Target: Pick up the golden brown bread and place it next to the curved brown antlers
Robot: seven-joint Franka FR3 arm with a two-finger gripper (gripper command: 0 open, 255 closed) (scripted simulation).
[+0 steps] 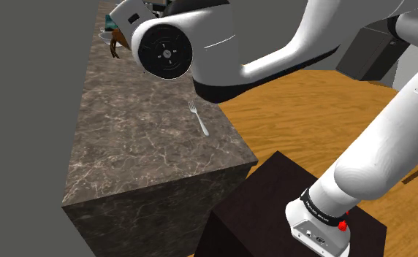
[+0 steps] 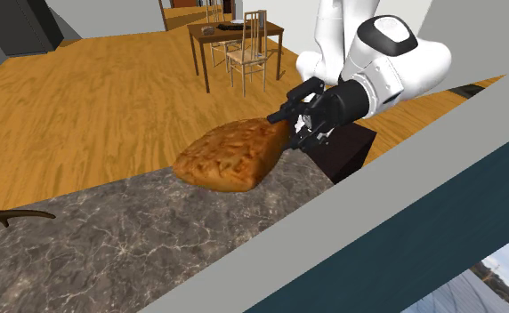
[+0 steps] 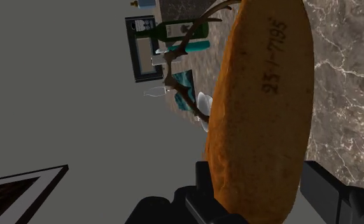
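The gripper (image 2: 290,127) has its jaws clamped on one end of the bread (image 2: 230,153), which sticks out flat from the fingers at the edge of the marble counter (image 2: 155,222). The antlers (image 2: 12,216) lie on the counter well apart from it, at the second exterior view's left. A fork (image 1: 199,117) lies near the counter's right edge in the shoulder view.

Rough, crusty bread (image 2: 230,153), veined stone counter (image 1: 149,139) with a dull sheen, smooth wooden floor (image 2: 92,98), pale metal fork (image 1: 199,118).
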